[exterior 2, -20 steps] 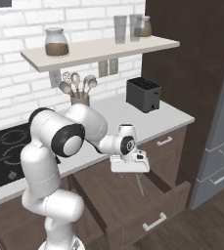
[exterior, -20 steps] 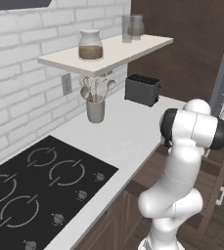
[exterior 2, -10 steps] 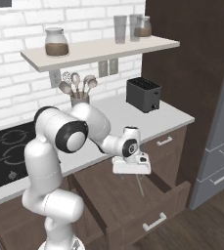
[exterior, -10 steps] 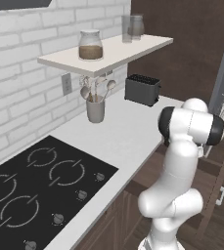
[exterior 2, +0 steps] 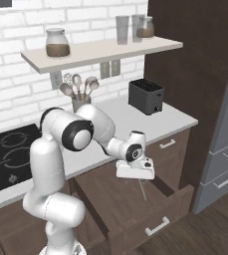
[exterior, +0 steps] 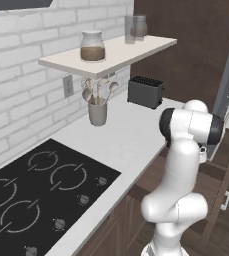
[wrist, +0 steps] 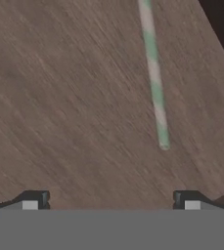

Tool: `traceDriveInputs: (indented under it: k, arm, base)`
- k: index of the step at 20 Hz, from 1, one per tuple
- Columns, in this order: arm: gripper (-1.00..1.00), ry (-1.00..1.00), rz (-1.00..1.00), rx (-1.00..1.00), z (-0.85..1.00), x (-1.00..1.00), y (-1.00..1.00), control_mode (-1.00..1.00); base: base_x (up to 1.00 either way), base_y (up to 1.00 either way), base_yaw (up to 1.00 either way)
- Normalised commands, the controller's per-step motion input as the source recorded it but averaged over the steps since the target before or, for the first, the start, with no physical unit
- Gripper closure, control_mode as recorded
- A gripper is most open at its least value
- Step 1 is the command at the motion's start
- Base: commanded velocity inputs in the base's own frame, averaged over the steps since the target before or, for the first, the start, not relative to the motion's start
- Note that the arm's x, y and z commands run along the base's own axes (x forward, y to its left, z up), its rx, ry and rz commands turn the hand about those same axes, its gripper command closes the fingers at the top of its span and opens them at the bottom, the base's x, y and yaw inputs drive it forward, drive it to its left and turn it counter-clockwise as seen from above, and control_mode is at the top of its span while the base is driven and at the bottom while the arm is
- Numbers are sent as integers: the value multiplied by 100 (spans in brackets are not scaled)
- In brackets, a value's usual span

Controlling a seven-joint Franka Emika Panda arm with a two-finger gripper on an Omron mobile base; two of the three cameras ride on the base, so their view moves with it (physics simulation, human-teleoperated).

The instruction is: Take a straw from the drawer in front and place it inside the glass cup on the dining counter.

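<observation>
Since the thin pale green-striped straw (wrist: 154, 73) lies flat on the floor of the open dark brown wooden drawer (exterior 2: 116, 209), the gripper (wrist: 111, 200), fingers spread wide and empty, should centre over it before descending.

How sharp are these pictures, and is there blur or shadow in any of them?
Hand view: soft and blurred, the straw has fuzzy edges on the smeared wood grain of the drawer. Right base view: sharp, evenly lit, with the drawer inside darker under the open claw. Left base view: crisp, no glare on the hob.
</observation>
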Motion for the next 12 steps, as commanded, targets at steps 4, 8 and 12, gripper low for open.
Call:
traceDriveInputs:
  k: [4,8,12]
  arm:
    - [-100,0,1,2,-15,9,-4,-100]
    - [-100,7,0,0,-4,3,0,-100]
    - [-100,3,0,0,-6,3,0,-100]
  base:
    - [0,0,0]
    - [0,0,0]
    - [0,0,0]
